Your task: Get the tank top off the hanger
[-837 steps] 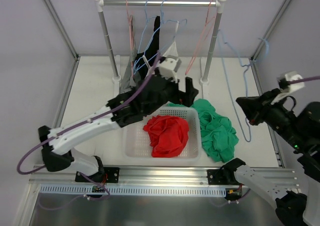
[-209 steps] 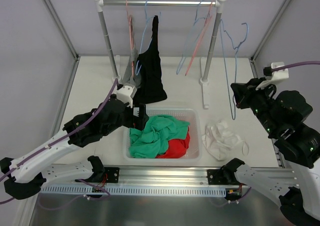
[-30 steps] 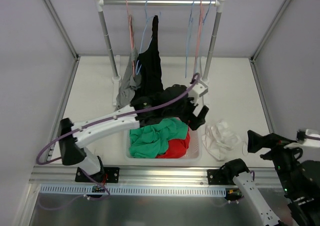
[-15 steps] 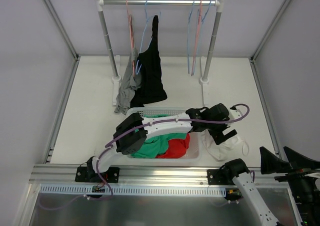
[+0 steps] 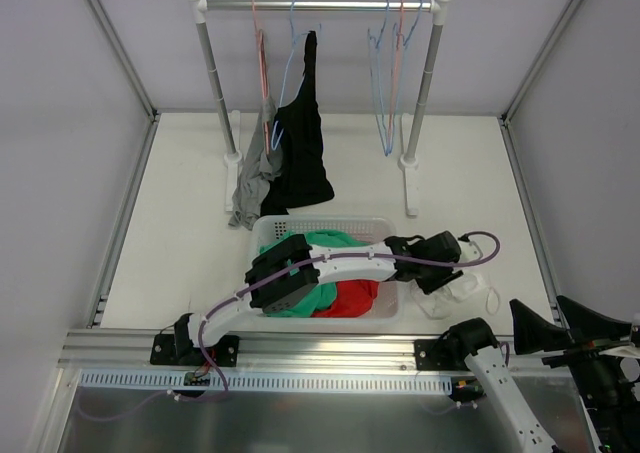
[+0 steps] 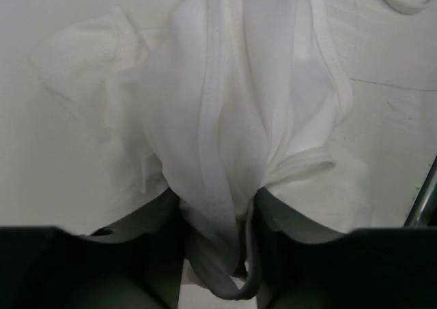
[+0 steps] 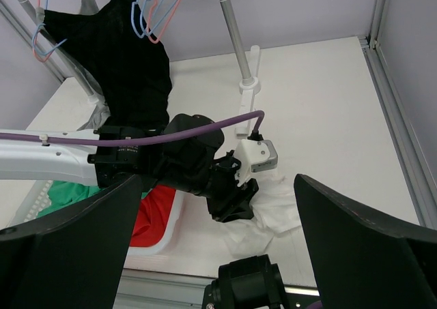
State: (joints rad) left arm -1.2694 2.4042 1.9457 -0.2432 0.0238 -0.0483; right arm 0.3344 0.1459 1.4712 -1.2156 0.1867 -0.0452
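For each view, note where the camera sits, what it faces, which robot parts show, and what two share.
Top external: above, behind the bases, looking down on rack and basket; left arm, right fingers.
Left wrist: close over white garment; left fingers.
Right wrist: high at right, facing black tank top; right fingers, left arm.
Shared: both wrist views show white garment.

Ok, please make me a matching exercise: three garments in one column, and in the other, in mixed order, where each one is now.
1. white tank top
2. black tank top
3. green garment

A. in the basket
B. hanging on the rack
C. on the table, between the fingers of the left gripper

Pairs: 1-C, 2-B, 3-A.
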